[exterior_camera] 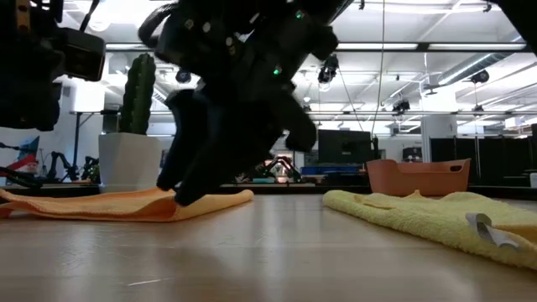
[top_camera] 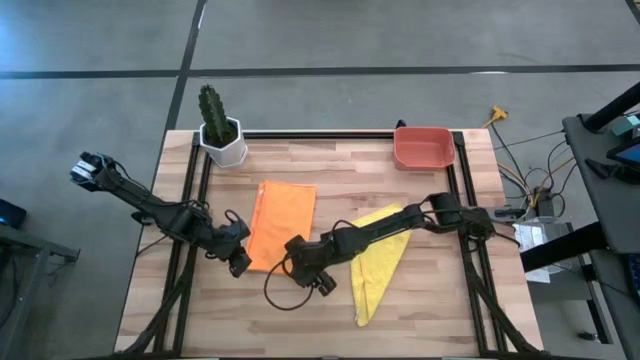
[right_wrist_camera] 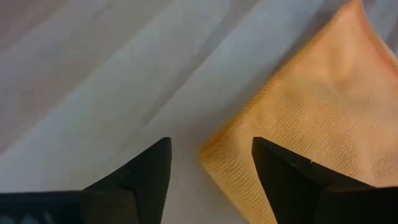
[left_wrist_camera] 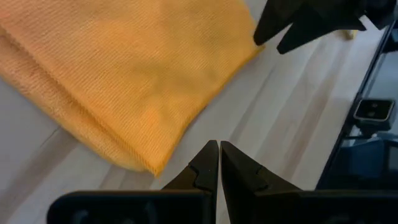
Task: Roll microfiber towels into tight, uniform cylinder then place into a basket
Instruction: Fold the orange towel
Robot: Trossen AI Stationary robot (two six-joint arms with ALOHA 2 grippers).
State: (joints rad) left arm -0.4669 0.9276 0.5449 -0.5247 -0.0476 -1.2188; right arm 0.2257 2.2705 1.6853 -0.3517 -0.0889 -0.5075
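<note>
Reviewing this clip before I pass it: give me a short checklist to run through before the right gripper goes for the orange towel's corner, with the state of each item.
1. Right gripper open: ok, the jaws stand apart.
2. Orange towel corner lies between its fingers: ok in the right wrist view.
3. Left gripper out of the way: ok, shut and empty, just off the same towel's near edge.
4. Orange towel lies flat for rolling: ok, folded and flat on the table.
5. Yellow towel clear of the right arm: not ok, the arm reaches across it.
6. Basket free to receive: ok, at the far edge.
</note>
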